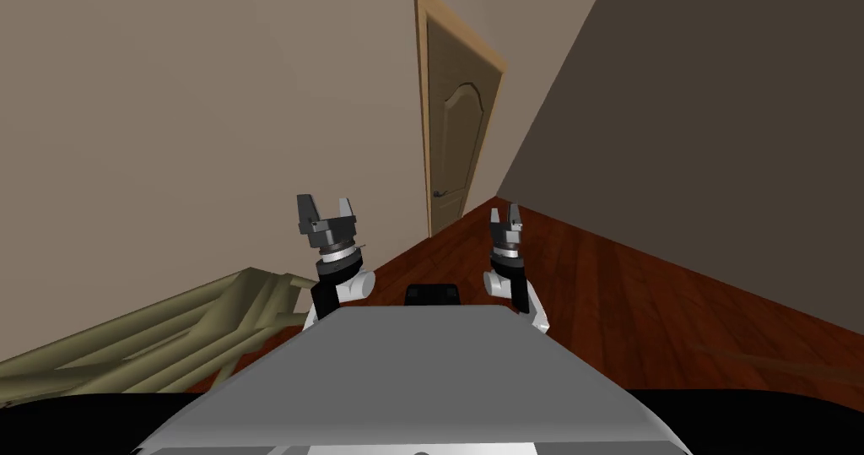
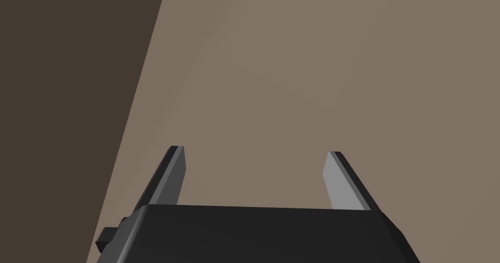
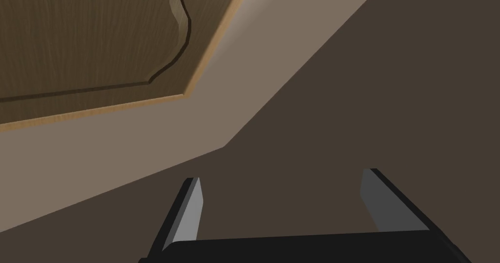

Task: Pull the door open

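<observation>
The brown door (image 1: 451, 138) is shut, its dark handle (image 1: 440, 193) untouched, and the left gripper (image 1: 326, 207) and right gripper (image 1: 504, 214) are both open, empty and far from the door, so the whole job is left to do.

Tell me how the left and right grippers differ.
The left gripper faces a plain tan wall; the right gripper faces the door and a darker wall. In the head view the right gripper stands nearer the door than the left gripper. Both are open and empty.
</observation>
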{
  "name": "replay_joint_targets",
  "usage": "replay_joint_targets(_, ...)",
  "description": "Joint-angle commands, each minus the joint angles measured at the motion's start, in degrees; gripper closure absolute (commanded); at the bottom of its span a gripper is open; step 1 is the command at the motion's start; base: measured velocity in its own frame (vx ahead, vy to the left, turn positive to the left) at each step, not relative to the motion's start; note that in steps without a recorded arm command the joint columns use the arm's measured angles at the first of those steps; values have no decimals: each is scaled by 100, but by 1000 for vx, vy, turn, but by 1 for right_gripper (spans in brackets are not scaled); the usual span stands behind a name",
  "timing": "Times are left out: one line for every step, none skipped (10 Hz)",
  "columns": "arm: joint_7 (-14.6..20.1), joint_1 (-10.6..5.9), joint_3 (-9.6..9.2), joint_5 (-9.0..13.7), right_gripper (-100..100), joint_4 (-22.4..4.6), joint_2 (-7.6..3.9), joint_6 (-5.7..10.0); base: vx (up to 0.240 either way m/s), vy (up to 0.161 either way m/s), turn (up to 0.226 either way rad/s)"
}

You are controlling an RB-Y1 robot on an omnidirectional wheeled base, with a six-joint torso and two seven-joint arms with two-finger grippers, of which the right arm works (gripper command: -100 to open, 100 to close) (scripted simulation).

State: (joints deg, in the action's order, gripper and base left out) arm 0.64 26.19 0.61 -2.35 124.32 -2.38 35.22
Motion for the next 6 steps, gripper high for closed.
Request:
replay_joint_targets(-5, -126, -6, 5, -100, -219, -28, -34, 83, -51, 132)
replay_joint_targets(1, -208, 3, 18, -100, -396, -56, -23, 81, -54, 156)
replay_joint_targets(7, -291, 13, 30, -100, -543, -85, -11, 80, -68, 137)
replay_joint_targets(7, -291, 13, 30, -100, -579, -85, -11, 40, -58, 27)
replay_joint_targets(13, -374, 23, 43, -100, -759, -113, 1, 35, -44, 75)
replay_joint_targets(20, -468, 34, 58, -100, -912, -143, 14, 57, -53, 180)
